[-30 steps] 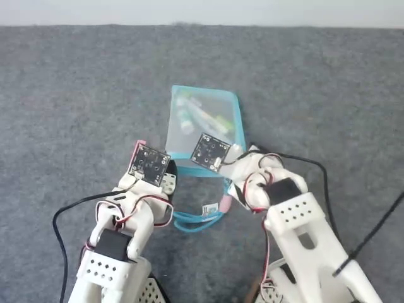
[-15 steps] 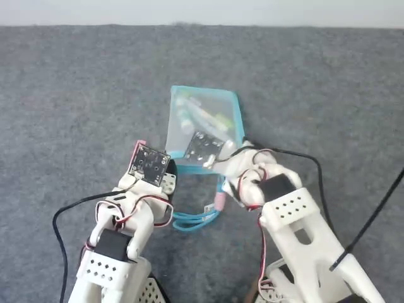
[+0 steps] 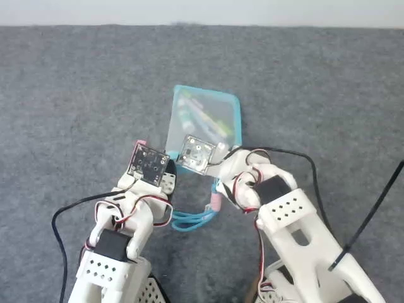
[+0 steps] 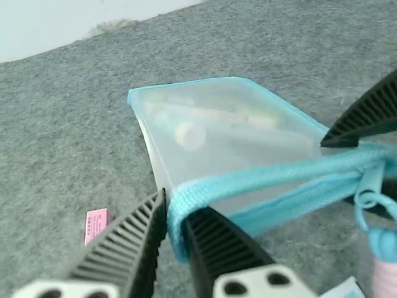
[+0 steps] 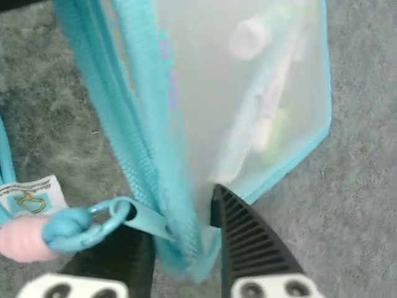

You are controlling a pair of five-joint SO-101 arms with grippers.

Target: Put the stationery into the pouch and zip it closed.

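Observation:
A translucent pouch (image 3: 205, 120) with teal trim lies on the grey carpet, with pens and other stationery (image 3: 201, 115) inside it. My left gripper (image 3: 170, 170) is at the pouch's near left corner. In the left wrist view that gripper (image 4: 177, 208) is shut on the teal zipper edge of the pouch (image 4: 229, 136). My right gripper (image 3: 192, 162) sits on the same near edge, just right of the left one. The right wrist view has this gripper (image 5: 177, 211) shut on the zipper edge of the pouch (image 5: 248, 93), by the zipper pull (image 5: 146, 218).
A teal wrist loop (image 3: 189, 221) with a pink charm (image 3: 215, 202) and a white label (image 5: 28, 194) trails from the zipper pull toward the arms. A small pink piece (image 3: 141, 142) lies on the carpet beside the left gripper. Bare carpet lies all around the pouch.
My right gripper has slid left along the pouch's near edge toward the left gripper, and the charm and loop followed. The left arm has stayed put.

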